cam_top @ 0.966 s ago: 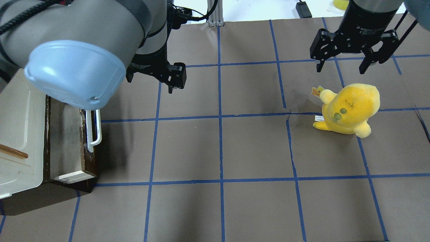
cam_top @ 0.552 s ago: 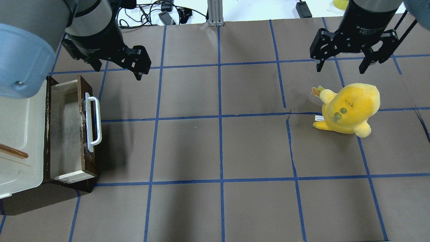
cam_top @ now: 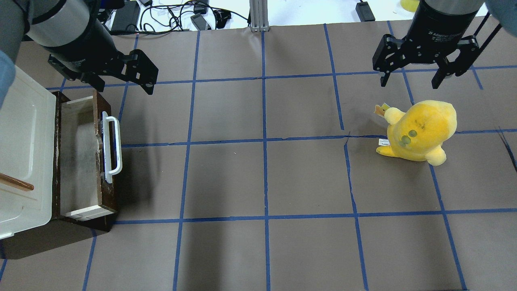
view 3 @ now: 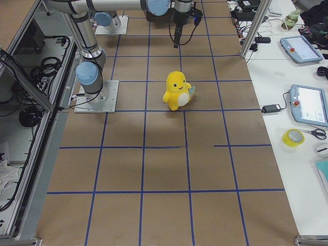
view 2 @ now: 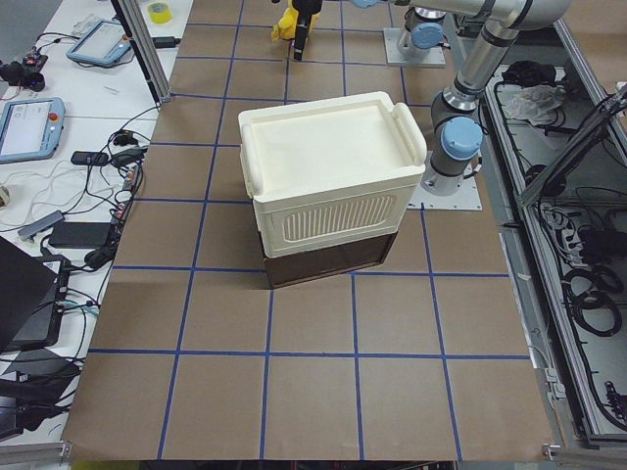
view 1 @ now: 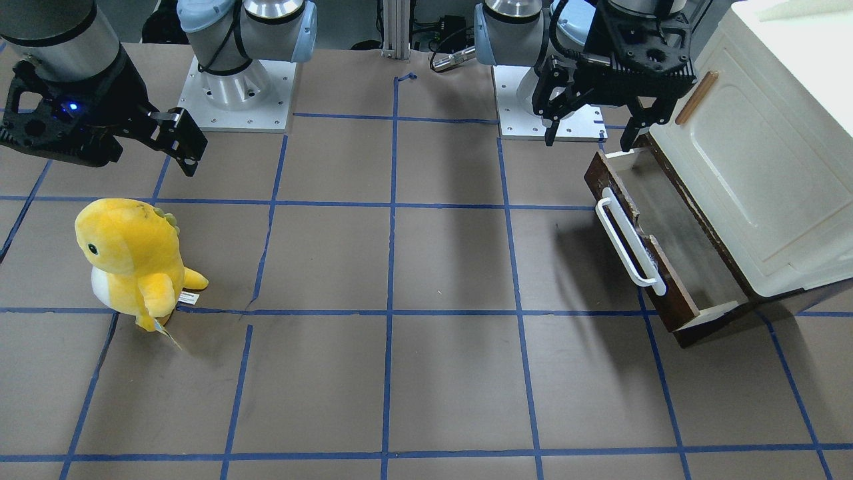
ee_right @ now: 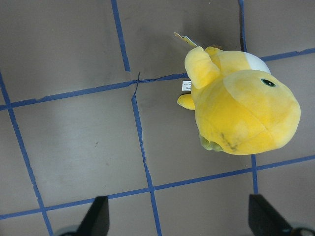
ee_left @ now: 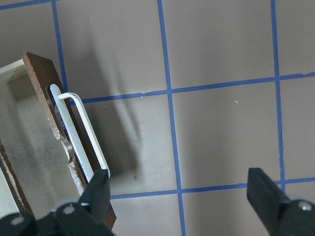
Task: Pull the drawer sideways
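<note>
The cream cabinet (cam_top: 24,133) has the drawer (cam_top: 78,149) standing open at its base, the white handle (cam_top: 113,147) facing away from the cabinet. The left gripper (cam_top: 123,87) hovers near the cabinet, jaws wide apart and empty. The right gripper (cam_top: 408,83), well apart from the cabinet, is likewise spread and empty. A yellow plush toy (cam_top: 420,131) also stands well apart from the cabinet.

Left gripper (cam_top: 123,89) spread, right gripper (cam_top: 408,85) spread — hovering
</note>
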`<state>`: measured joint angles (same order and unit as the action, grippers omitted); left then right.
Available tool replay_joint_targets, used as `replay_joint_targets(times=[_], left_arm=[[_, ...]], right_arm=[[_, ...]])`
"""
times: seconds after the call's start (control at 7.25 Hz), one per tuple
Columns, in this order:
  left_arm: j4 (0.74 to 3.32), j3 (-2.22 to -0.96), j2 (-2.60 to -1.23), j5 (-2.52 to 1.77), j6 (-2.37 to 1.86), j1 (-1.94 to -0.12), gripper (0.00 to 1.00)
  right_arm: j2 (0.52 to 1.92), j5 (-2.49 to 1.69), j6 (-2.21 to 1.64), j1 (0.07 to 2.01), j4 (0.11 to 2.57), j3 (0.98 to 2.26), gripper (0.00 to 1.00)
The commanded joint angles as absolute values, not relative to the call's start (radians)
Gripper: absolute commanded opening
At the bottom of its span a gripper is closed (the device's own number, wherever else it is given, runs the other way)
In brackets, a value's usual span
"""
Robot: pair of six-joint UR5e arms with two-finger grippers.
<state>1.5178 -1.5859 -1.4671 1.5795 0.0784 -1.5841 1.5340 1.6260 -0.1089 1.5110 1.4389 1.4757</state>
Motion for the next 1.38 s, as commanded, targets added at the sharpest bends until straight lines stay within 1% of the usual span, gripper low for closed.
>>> replay_joint_targets(times=[0.0, 1.24], left_arm=[[1.517, -1.608, -1.450, 1.533, 0.080, -1.577, 1.00], [1.489, -1.609, -1.443, 1.586, 0.077, -1.582, 1.00]], right_arm=[[1.534, 1.626, -0.109, 1.511, 1.439, 1.476, 1.00], [1.534, 1.626, -0.109, 1.511, 1.439, 1.476, 1.00]])
